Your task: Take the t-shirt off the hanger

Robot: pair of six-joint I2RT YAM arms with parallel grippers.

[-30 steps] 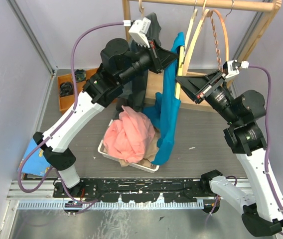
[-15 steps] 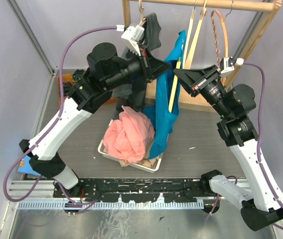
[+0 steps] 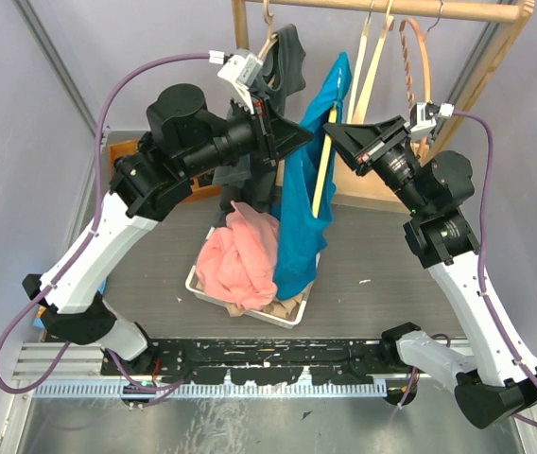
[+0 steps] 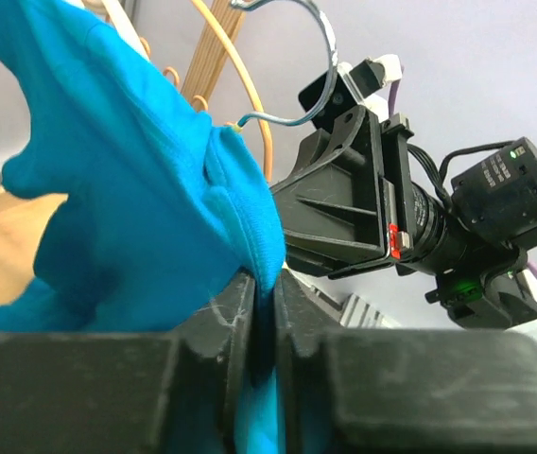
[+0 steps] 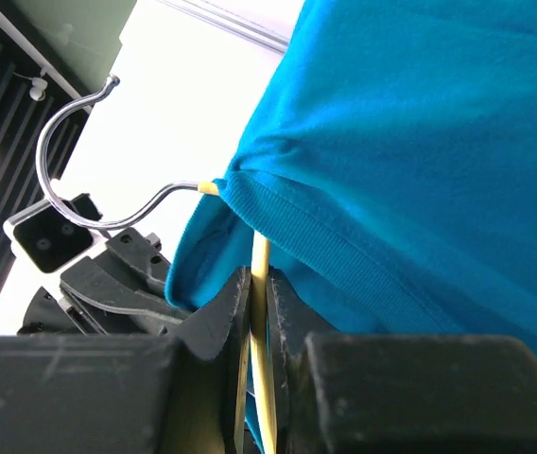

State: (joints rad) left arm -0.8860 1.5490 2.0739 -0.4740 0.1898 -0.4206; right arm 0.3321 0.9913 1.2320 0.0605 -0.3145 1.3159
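A bright blue t-shirt (image 3: 297,218) hangs in the air between my two grippers, its lower end over the basket. My left gripper (image 3: 308,140) is shut on a fold of the blue t-shirt (image 4: 127,189) near the collar; in the left wrist view the cloth runs down between the jaws of this gripper (image 4: 264,288). My right gripper (image 3: 333,135) faces it from the right. It is shut on the yellow wooden hanger (image 3: 322,175), whose thin bar (image 5: 260,265) stands between the jaws of that gripper (image 5: 260,284). The shirt's ribbed collar (image 5: 344,260) still lies around the hanger.
A wooden clothes rack (image 3: 458,9) crosses the back with other wooden hangers (image 3: 418,57) and a dark garment (image 3: 287,57) on it. A white basket (image 3: 214,295) holding a pink garment (image 3: 240,255) sits below the shirt. A wooden box (image 3: 122,170) stands at the left.
Both arms have swung left with the shirt and hanger. The shirt's lower end has shifted left over the basket.
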